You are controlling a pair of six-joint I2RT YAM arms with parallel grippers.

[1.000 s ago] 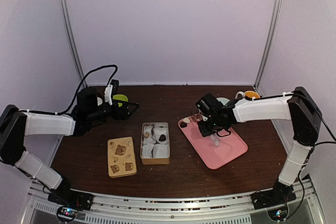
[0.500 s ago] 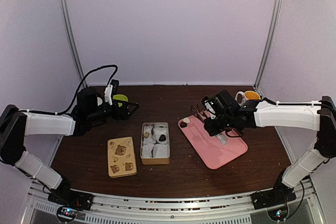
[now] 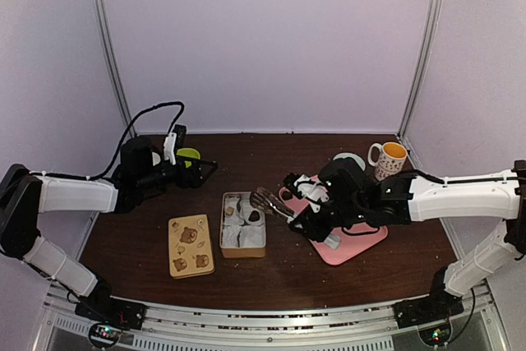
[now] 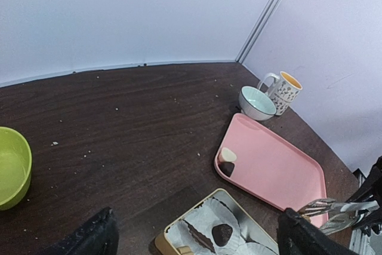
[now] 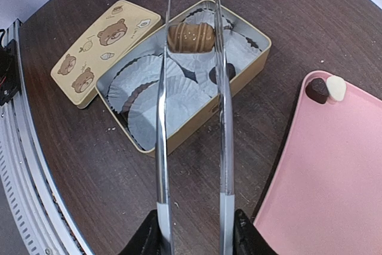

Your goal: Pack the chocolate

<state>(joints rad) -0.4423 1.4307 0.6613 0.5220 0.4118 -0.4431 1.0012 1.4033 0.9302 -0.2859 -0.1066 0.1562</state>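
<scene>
The open tan tin (image 3: 243, 223) with white paper cups sits mid-table. My right gripper (image 3: 316, 219) is shut on metal tongs (image 5: 222, 117). The tong tips pinch a light brown chocolate (image 5: 191, 37) just above the tin (image 5: 197, 126). A dark chocolate (image 5: 225, 71) lies in a cup in the tin and also shows in the left wrist view (image 4: 222, 231). Another dark chocolate (image 5: 316, 89) and a pale piece (image 5: 336, 86) lie on the pink tray (image 5: 334, 177). My left gripper (image 3: 205, 172) is open and empty, held back left of the tin.
The bear-printed lid (image 3: 190, 245) lies left of the tin. A green bowl (image 3: 189, 155) sits at back left. A mug (image 3: 386, 158) and a white bowl (image 3: 352, 159) stand behind the pink tray (image 3: 362, 240).
My right arm has swung left from over the pink tray to the tin, carrying the tongs. The left arm has not moved.
</scene>
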